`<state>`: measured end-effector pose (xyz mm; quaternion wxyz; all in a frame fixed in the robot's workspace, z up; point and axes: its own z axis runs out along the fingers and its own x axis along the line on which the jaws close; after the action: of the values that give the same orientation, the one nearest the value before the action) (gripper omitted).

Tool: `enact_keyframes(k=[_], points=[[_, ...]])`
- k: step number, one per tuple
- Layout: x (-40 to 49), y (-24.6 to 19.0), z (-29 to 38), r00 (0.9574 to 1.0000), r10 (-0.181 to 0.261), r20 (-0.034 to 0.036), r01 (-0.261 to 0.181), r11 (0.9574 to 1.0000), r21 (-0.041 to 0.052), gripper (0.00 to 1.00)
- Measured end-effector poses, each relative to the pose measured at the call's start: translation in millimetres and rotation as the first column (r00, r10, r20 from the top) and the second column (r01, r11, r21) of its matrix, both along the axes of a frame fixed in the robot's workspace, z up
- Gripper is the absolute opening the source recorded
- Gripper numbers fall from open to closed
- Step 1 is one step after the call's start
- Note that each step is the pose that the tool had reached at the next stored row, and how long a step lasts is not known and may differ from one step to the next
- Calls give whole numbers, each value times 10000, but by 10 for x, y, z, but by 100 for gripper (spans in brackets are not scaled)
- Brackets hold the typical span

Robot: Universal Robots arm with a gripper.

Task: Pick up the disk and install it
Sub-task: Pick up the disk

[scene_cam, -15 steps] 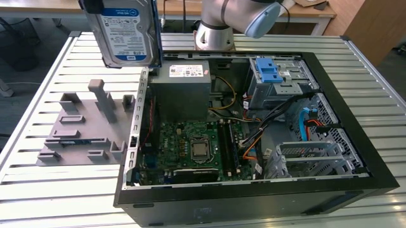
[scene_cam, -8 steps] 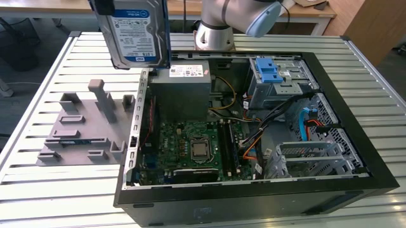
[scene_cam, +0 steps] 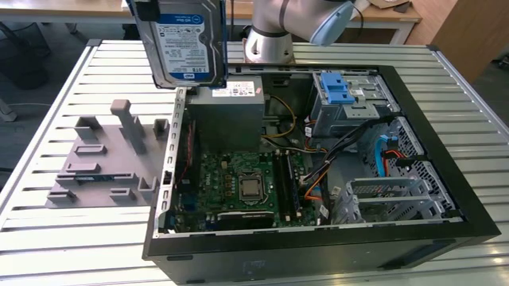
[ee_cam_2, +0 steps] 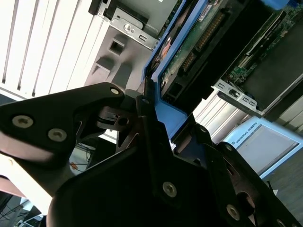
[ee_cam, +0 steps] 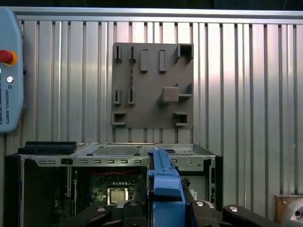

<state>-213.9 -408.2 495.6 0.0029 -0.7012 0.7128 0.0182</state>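
Gripper (ee_cam_2: 168, 124) is clamped tight on the blue carrier bracket (ee_cam: 165, 187) of the disk (scene_cam: 185, 46), which hangs upright in the air, label facing the exterior camera. Just below it sits the open PC case (scene_cam: 445, 196), grey power supply (scene_cam: 230, 110) closest, motherboard (scene_cam: 238, 179) showing. Farther off, a grey fixture plate (scene_cam: 99, 158) lies on the slatted table (scene_cam: 56, 238), beside the case on the exterior view's left.

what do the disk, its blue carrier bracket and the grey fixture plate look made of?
disk: metal casing, going by the dull silver edges; glossy, paper-like label on its face.
carrier bracket: moulded plastic, uniform blue with a soft sheen.
fixture plate: matte grey, probably plastic, possibly printed; the look leaves that open.
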Motion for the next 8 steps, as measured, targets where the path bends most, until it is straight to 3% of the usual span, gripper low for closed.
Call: enact_keyframes(k=[8], points=[[3, -1, 0, 10000, -1, 1, 1, 10000, 0, 36]])
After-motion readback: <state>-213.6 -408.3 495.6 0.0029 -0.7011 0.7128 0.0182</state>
